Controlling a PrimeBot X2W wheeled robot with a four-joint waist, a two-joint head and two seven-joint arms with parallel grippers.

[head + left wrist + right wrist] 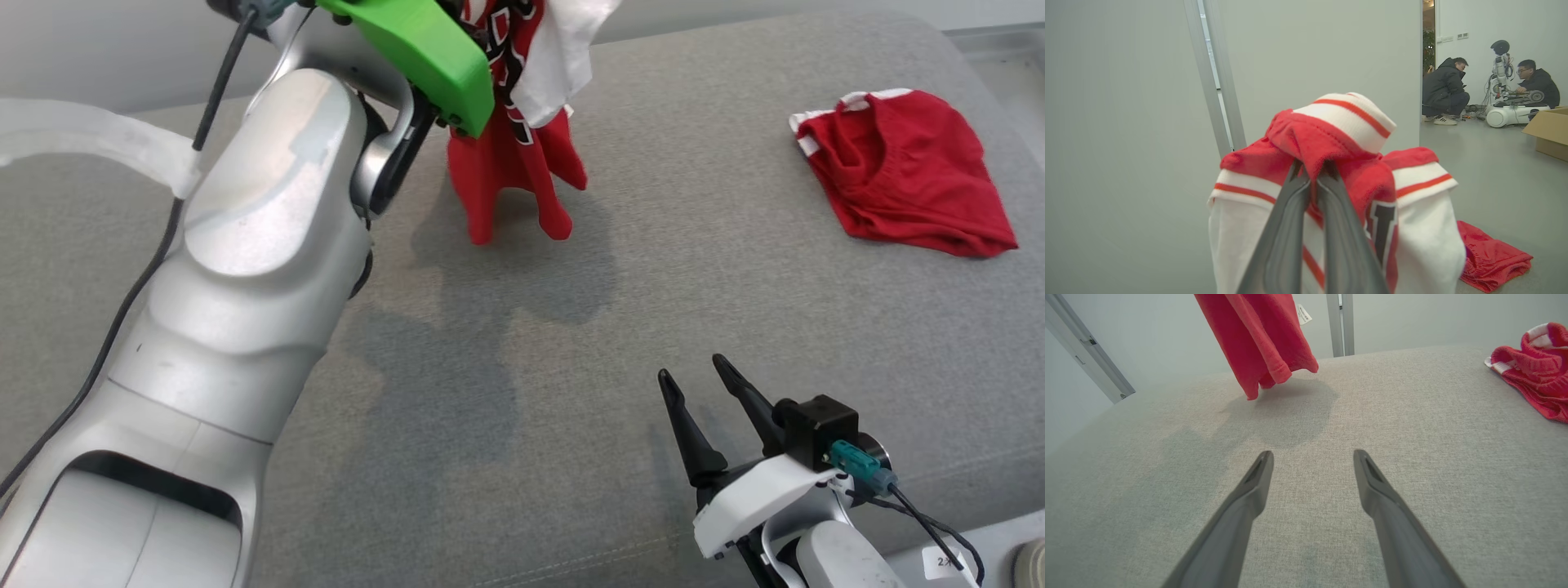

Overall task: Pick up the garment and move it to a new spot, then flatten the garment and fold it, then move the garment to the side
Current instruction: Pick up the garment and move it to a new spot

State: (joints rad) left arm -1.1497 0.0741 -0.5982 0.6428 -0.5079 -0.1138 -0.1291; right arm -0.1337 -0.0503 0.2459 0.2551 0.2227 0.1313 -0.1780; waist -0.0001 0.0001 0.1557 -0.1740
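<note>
Clamps left gripper (pixel 1312 167) tight on garment (pixel 498 163), long axis hanging straight down above cushion (pixel 571 367); holds right gripper (pixel 692 369) spread, seemingly well apart.

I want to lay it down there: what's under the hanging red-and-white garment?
Grey fabric surface carrying the garment's shadow, nothing lying on it there. The strip just behind the hanging hem is hidden by the cloth in the head view.

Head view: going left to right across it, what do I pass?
Silver left arm → hanging garment, red and white, lifted off the grey surface → right gripper, low in the picture with its fingers apart → second red garment, crumpled on the surface at the far right.
</note>
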